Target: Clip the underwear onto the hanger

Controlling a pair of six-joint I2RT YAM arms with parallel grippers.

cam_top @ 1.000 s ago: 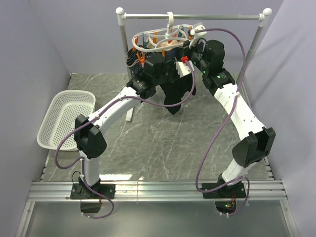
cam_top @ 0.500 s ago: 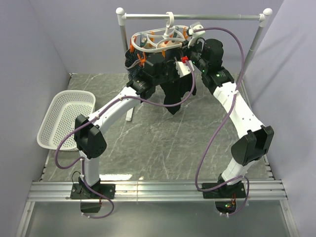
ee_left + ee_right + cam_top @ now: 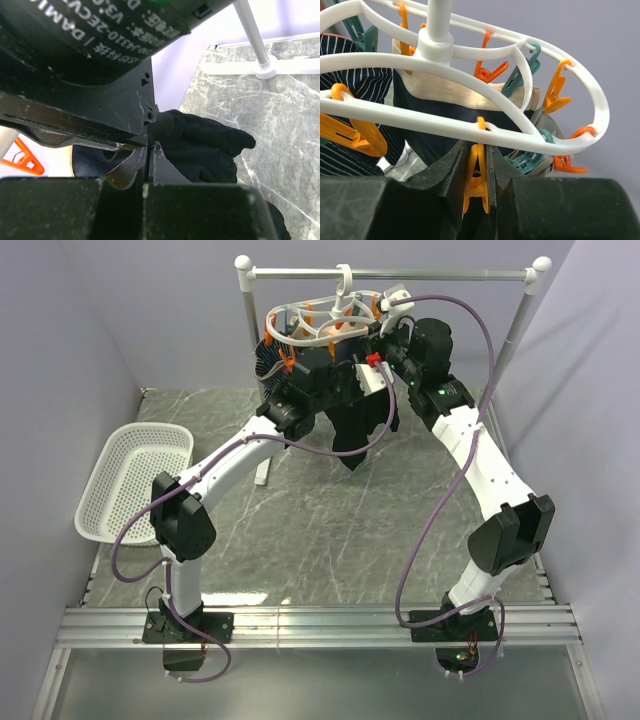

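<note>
The white oval hanger hangs by its hook from the rail, with orange and teal pegs. In the right wrist view, my right gripper is shut on an orange peg under the hanger's near rim, squeezing it. My left gripper is just below the hanger, shut on an edge of the black underwear, which droops limp beneath both grippers. In the left wrist view the jaws meet on the cloth at the left gripper, and the underwear bunches beyond them.
A dark striped garment, a navy garment with a cream waistband and a small grey piece hang from other pegs. The silver rail stand spans the back. A white basket lies at the left.
The hanger has shifted slightly to the left. Both grippers keep their holds.
</note>
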